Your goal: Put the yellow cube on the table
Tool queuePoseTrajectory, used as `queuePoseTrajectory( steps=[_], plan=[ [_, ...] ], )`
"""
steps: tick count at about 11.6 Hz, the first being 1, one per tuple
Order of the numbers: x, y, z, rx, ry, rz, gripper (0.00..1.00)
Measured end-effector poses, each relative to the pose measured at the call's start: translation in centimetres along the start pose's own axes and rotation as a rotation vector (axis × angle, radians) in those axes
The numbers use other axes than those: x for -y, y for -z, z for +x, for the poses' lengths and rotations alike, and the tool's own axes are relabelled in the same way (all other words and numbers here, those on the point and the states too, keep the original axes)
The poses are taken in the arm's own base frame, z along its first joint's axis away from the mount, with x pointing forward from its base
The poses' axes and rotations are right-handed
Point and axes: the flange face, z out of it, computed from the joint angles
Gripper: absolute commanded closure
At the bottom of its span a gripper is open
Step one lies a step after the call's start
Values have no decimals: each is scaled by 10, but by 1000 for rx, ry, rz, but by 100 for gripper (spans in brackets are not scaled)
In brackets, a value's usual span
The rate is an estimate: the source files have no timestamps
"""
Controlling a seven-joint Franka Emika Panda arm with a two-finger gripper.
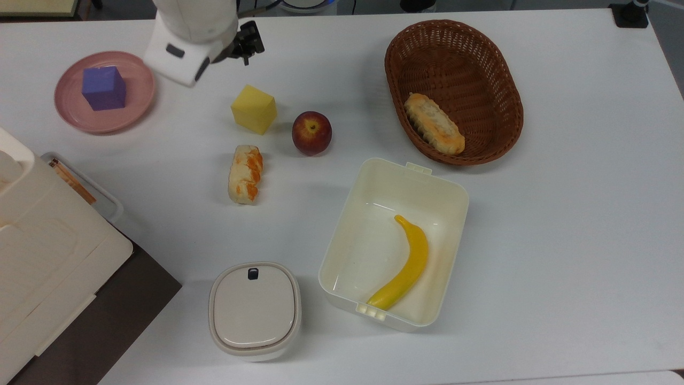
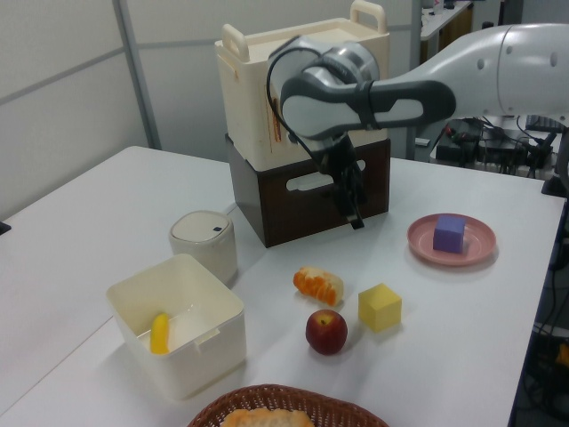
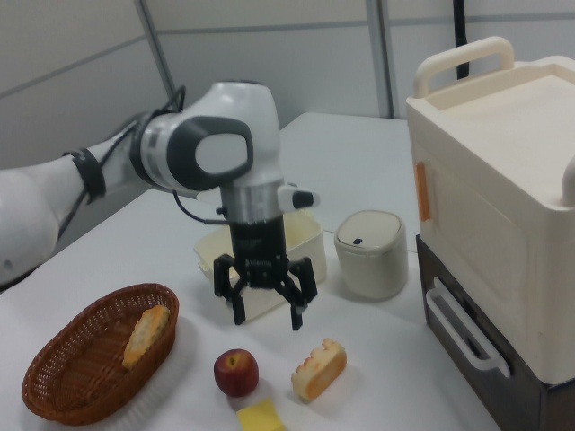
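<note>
The yellow cube (image 1: 254, 109) sits on the white worktop (image 1: 561, 214), just beside the apple (image 1: 311, 132) and near the orange-striped bread piece (image 1: 245, 174), while the end effector (image 3: 264, 305) hangs above with its fingers spread apart and nothing between them. The pink plate (image 1: 75, 115) holds a purple cube (image 1: 103, 87), the wicker basket (image 1: 502, 96) holds a bread roll (image 1: 434, 123), and the open cream box (image 1: 449, 198) holds a banana (image 1: 405, 267). A lidded cream container (image 1: 254, 312) stands closed just beside the box.

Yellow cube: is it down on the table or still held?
Down. The yellow cube rests on the table beside the apple; the gripper hangs open above it.
</note>
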Motion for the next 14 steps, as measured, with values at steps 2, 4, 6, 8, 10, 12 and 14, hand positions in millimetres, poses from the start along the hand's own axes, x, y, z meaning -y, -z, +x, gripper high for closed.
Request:
queuePoseTrajectory(
  steps=[2,4,6,8,10,12,14],
  plan=[
    [3,26,-3,-60,-81,-26,0],
    [4,42,2,-142,-185,-23,0],
    [2,48,7,-223,-279,20,0],
    [2,52,10,-259,-327,29,0],
    [1,54,12,-278,-337,27,0],
    [1,54,11,-278,-339,27,0],
    [0,54,11,-278,-341,27,0]
  ],
)
